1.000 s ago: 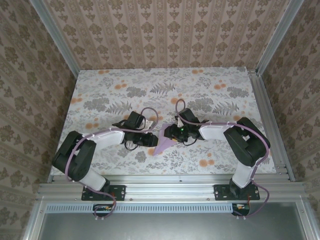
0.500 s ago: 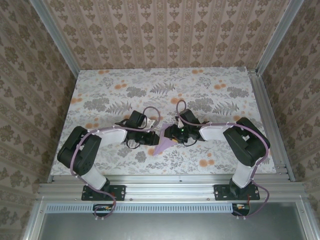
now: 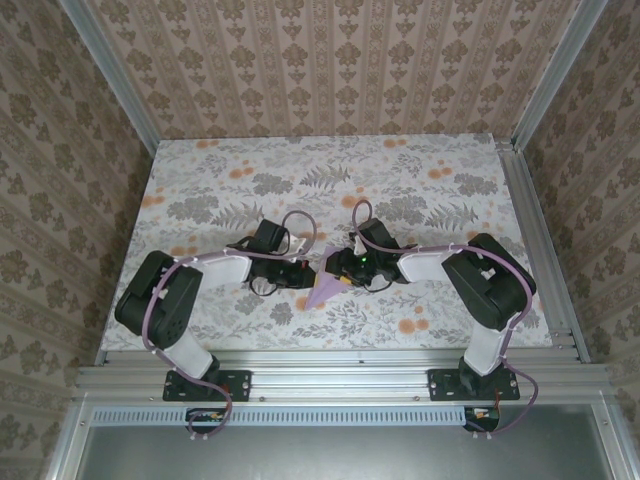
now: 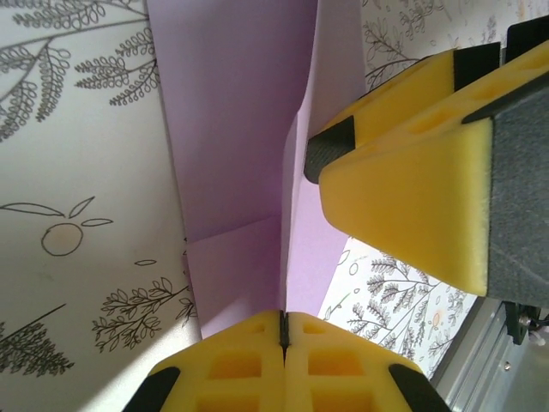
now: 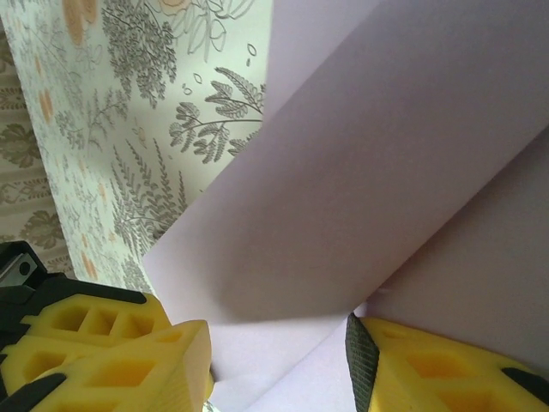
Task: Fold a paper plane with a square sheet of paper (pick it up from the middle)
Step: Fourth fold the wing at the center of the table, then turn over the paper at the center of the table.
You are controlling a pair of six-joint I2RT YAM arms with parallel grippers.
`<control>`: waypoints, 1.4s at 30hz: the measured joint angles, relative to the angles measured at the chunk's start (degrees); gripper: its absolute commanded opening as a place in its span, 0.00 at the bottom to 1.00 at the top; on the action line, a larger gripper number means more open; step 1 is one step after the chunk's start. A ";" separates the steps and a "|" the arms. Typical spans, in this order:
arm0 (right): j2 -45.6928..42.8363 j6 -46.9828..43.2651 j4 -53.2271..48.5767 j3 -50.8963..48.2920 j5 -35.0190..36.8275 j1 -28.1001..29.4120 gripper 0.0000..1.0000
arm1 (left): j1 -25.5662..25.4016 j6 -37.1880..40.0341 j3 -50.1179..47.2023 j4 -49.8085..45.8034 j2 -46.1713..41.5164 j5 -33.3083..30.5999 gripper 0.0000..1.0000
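Floral tablecloth [image 3: 250,190] | left pincer [image 4: 283,339] clamps lavender paper plane [image 4: 232,154] | unlabelled

You get even, diffuse overhead light; arms cast soft shadows on the surface [image 3: 200,190]. Wrist views are bright; nearest yellow fingers [image 4: 412,197] look soft, with faint shading in paper folds.

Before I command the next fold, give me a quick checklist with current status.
1. Left gripper shut on the paper: ok, the yellow pads meet with the sheet's edge between them.
2. Right gripper on the paper: cannot tell, the jaws stand apart around a fold.
3. Paper between both grippers at the table's middle: ok.
4. Centre crease formed: ok, a fold line runs up from the left pads.
5. Grippers clear of each other: not ok, the right one's finger is very near.
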 measured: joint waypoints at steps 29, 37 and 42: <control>3.39 14.49 24.06 -3.58 -5.68 -0.37 0.45 | 4.17 -6.10 -3.98 8.94 -3.19 5.70 0.02; 4.70 12.96 23.74 -3.56 -5.64 -0.37 0.38 | 4.87 -6.49 -5.07 9.86 -3.23 6.36 0.05; 5.95 11.63 22.99 -2.45 -5.66 -0.39 0.28 | 5.03 -6.51 -5.42 9.94 -3.23 6.60 0.12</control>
